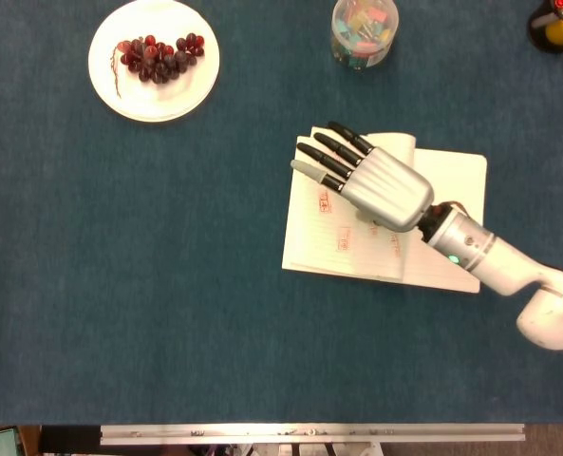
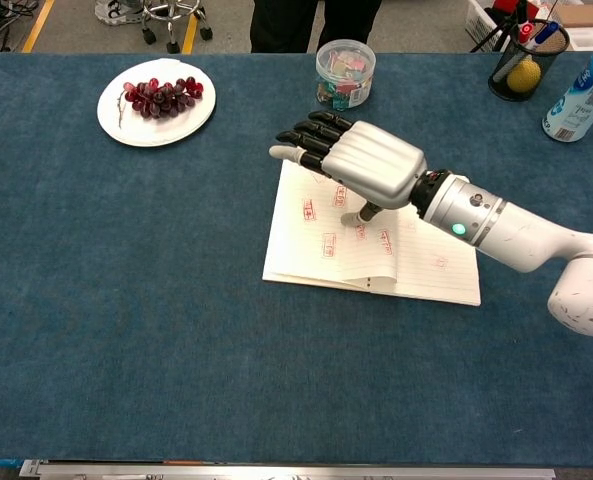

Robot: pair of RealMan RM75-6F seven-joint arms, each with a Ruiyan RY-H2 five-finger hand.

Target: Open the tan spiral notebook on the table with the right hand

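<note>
On the far left of the blue felt-covered worktop (image 1: 167,285) sits a round white plate (image 1: 120,90) carrying a bunch of dark red grapes (image 1: 158,57), well apart from the work. Moving right, the tan spiral notebook (image 2: 316,245) lies near the middle, already spread open, with pale pages that bear small red stamps or markings; its left page rises in a soft curl near the fold rather than lying flat. Above it hovers the silver right hand (image 2: 361,165) with black fingertips (image 1: 343,152), palm down, fingers straight and close side by side, pointing up-left over the left page. It holds nothing. In the chest view the thumb reaches down toward the paper near the fold; whether it touches, I cannot tell.

The opening looks nearly done, so the step in hand is probably to settle the turned leaves. To do it well, lower the flat fingers gently onto the left page and smooth outward from the fold, so the curl does not spring back. Press lightly: too much sideways drag could slide the whole notebook across the felt or crease the thin paper.

Behind the notebook stands a clear round plastic tub (image 2: 345,70) of coloured clips. Further right are a black mesh pen cup (image 2: 526,60) and a white bottle (image 2: 581,95). The left hand shows in neither view.
</note>
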